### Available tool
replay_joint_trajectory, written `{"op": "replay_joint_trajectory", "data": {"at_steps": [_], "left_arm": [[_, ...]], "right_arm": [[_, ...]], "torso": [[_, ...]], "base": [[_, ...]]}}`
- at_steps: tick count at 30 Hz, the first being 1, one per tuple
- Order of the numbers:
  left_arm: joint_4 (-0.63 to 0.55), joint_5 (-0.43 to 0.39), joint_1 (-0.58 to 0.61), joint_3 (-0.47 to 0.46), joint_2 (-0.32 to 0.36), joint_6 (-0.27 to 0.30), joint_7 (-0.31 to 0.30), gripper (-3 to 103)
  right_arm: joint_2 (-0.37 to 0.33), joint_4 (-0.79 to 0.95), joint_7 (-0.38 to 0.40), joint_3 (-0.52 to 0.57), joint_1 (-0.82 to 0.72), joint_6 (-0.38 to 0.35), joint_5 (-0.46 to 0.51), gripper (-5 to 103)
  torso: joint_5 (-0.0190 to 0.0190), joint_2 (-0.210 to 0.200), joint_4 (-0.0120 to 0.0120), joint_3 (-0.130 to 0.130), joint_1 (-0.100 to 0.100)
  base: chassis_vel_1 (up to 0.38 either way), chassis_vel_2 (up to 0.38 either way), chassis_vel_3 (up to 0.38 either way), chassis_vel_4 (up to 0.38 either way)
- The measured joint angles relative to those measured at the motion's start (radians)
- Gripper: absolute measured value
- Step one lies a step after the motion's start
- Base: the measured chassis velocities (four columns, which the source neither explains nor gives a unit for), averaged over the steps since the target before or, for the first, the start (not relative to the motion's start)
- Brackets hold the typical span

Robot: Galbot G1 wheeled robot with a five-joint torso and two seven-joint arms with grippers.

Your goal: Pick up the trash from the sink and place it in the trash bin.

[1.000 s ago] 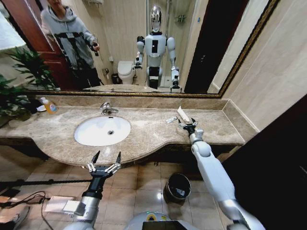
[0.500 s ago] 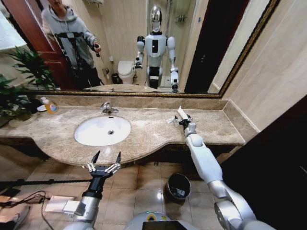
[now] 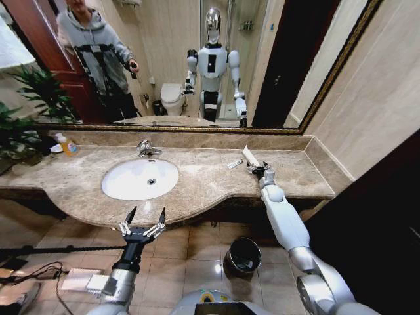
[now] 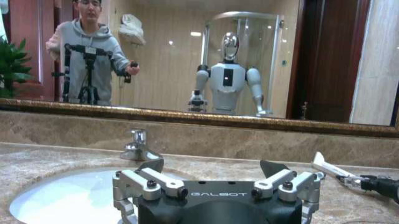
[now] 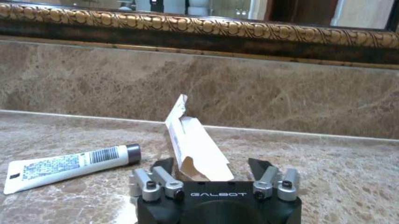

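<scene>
**RIGHT ARM RE-SET AT THE CARTON: STOCK OF THE COUNTER**

Moved: right gripper (image 3: 260, 170), centre-right of the head view. Half a second ago it reached further left, toward the small tube; it has now drawn slightly back to the right and sits at the foot of the white carton. Nothing else has shifted.

1. Trash bin (image 3: 244, 256): black, round, on the floor tiles at lower centre. It stands below the counter edge and under the right arm.
2. Left gripper (image 3: 143, 223): lower left of centre, in front of the counter edge and short of the sink. Fingers spread wide, holding nothing (parked, by the look of it).
3. Sink (image 3: 125, 177): white oval basin, left of centre. No trash can be made out in it.
4. Right gripper, wrist view: fingers apart, one each side of the carton's lower end. Whether they touch it cannot be told; nothing is clamped.
5. White carton (image 5: 196, 147): opened, flap up, on the marble right of the sink.
6. Tube (image 5: 68, 165): white with a dark cap, flat on the marble just beside the carton.

Reading: the carton appears to be the chosen item and the tube is passed over for now. The grasp is lined up but not closed, and no item is lifted.
</scene>
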Motion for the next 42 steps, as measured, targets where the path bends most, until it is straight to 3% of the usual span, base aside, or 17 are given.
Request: {"op": "replay_joint_trajectory", "data": {"at_steps": [1,5,8,10,17,20,22,32,42], "left_arm": [[0.0,0.0,0.0,0.0,0.0,0.0,0.0,100],[0.0,0.0,0.0,0.0,0.0,0.0,0.0,100],[0.0,0.0,0.0,0.0,0.0,0.0,0.0,100],[0.0,0.0,0.0,0.0,0.0,0.0,0.0,100],[0.0,0.0,0.0,0.0,0.0,0.0,0.0,100],[0.0,0.0,0.0,0.0,0.0,0.0,0.0,100],[0.0,0.0,0.0,0.0,0.0,0.0,0.0,100],[0.0,0.0,0.0,0.0,0.0,0.0,0.0,100],[0.0,0.0,0.0,0.0,0.0,0.0,0.0,100]], "right_arm": [[-0.002,0.0,-0.003,0.003,0.0,0.003,0.006,76],[-0.005,0.0,-0.005,0.007,-0.003,0.008,0.014,65],[-0.005,-0.001,-0.005,0.006,-0.005,0.015,0.017,48],[-0.005,-0.001,-0.005,0.006,-0.007,0.016,0.019,48],[-0.004,0.002,-0.005,0.0,-0.006,0.016,0.027,16],[-0.003,0.004,-0.004,-0.001,-0.004,0.016,0.027,11],[-0.003,0.009,-0.003,-0.002,-0.004,0.016,0.027,1],[-0.016,0.085,0.003,0.007,-0.047,0.007,0.037,0],[-0.088,0.365,0.052,0.044,-0.257,-0.032,0.066,0]], "torso": [[0.0,0.0,0.0,0.0,0.0],[-0.0001,0.0,-0.0001,0.0,0.0],[-0.0002,0.0,0.0,0.0,0.0],[-0.0001,0.0,0.0,0.0,0.0],[-0.0002,0.0,-0.0001,0.0,0.0],[-0.0001,0.0,0.0,0.0,0.0],[0.0,0.0,0.0,0.0,0.0],[-0.0001,0.0,0.0,0.0,0.0],[-0.0001,0.0,0.0,0.0,0.0]], "base": [[0.0,0.0,0.0,0.0],[0.0,0.0,0.0,0.0],[0.0,0.0,0.0,0.0],[0.0,0.0,0.0,0.0],[0.0,0.0,0.0,0.0],[0.0,0.0,0.0,0.0],[0.0,0.0,0.0,0.0],[0.0,0.0,0.0,0.0],[0.0,0.0,0.0,0.0]]}}
